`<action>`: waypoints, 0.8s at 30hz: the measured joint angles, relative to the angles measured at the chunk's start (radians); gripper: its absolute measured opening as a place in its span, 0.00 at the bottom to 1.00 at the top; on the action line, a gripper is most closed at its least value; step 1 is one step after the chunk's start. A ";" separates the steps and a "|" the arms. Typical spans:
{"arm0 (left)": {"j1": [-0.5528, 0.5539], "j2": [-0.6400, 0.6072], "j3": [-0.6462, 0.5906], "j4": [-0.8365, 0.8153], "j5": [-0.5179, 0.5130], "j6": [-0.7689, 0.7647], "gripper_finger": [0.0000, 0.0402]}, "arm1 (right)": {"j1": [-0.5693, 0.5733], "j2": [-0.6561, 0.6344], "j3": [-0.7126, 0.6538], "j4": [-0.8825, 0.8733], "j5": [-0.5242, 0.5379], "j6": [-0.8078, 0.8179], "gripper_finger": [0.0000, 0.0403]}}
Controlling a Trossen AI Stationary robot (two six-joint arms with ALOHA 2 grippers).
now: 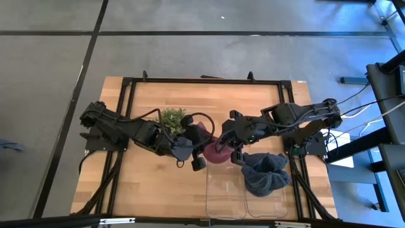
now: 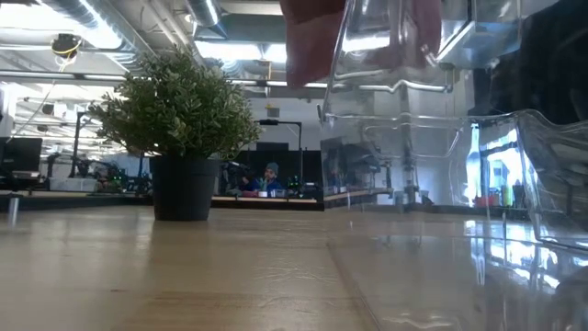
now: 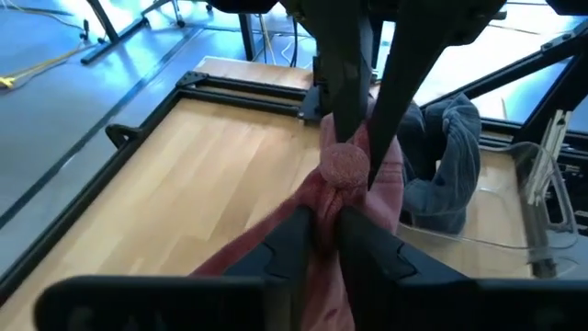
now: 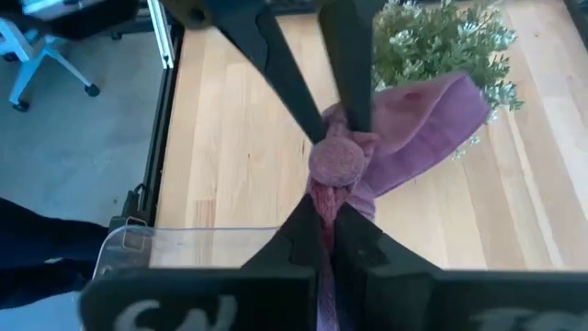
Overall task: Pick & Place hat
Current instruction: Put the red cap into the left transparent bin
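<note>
I have both arms meeting over the middle of the wooden counter (image 1: 158, 177), and between them hangs the maroon hat (image 1: 212, 145), lifted clear of the surface. In the high view my left end effector (image 1: 190, 154) reaches in from the left and my right end effector (image 1: 233, 147) from the right, each touching the hat's cloth.

Through the left wrist camera I see my left end effector (image 3: 323, 230) pinched narrow on a fold of the hat (image 3: 363, 184), just below the pompom (image 3: 345, 164). The other arm's dark fingers (image 3: 349, 74) come down onto that same pompom from the far side.

The right wrist camera gives the mirror of it: my right end effector (image 4: 326, 223) is closed tight on the cloth of the hat (image 4: 418, 124) right under the pompom (image 4: 337, 160), with the left arm's fingers (image 4: 285, 69) gripping opposite.

Just beside the hat, toward the left arm, stands a small potted plant (image 1: 173, 120). Near the front edge sit two clear plastic bins (image 1: 223, 193), side by side; a grey hat (image 1: 264, 173) lies slumped across the rim of the right-hand one, close under my right arm.

From counter height I see the potted plant (image 2: 180, 119) upright on the wood, the clear bin wall (image 2: 404, 110) close to the lens, and a patch of maroon cloth (image 2: 312, 37) hanging at the top.
</note>
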 joint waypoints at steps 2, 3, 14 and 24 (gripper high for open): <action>-0.003 0.000 0.000 0.000 -0.002 -0.003 0.18 | 0.001 0.000 0.000 -0.010 0.000 0.003 0.03; -0.003 -0.001 0.000 0.000 -0.002 -0.004 0.20 | 0.001 0.000 0.000 -0.017 0.000 0.003 0.03; -0.102 -0.180 -0.010 -0.003 -0.185 0.135 0.29 | 0.122 -0.039 -0.002 -0.022 0.055 -0.078 0.02; -0.116 -0.344 -0.210 -0.022 -0.253 0.036 0.28 | 0.309 0.016 -0.010 -0.044 0.256 -0.049 0.02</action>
